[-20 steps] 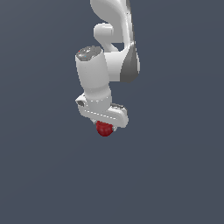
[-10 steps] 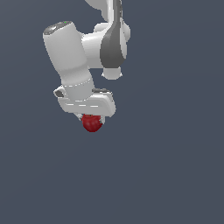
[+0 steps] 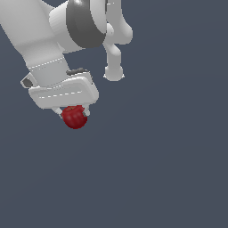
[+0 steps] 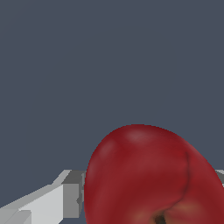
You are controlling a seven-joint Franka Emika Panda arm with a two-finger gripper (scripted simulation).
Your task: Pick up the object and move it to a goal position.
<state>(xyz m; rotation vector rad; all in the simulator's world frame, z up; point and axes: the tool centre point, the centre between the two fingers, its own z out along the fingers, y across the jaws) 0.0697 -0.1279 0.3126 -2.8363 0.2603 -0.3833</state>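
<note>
The object (image 3: 74,117) is a small dark red roundish lump, narrower than the white hand above it. It hangs under my gripper (image 3: 74,114), which is shut on it, in the upper part of the exterior view's left. Short grey fingertips (image 3: 85,112) show at its sides. In the wrist view the object (image 4: 148,175) fills much of the frame, smooth and red with a dark dimple at its edge, and one white and grey finger (image 4: 65,199) presses against its side. The other finger is almost hidden behind it.
The white arm with its dark grey joint (image 3: 84,24) reaches in from the top at the exterior view's left. A plain dark grey-blue background (image 3: 169,169) lies behind everything. No goal marker shows.
My gripper has carried the object toward the exterior view's left, and the arm now looms larger in the frame. The object stays held the whole time.
</note>
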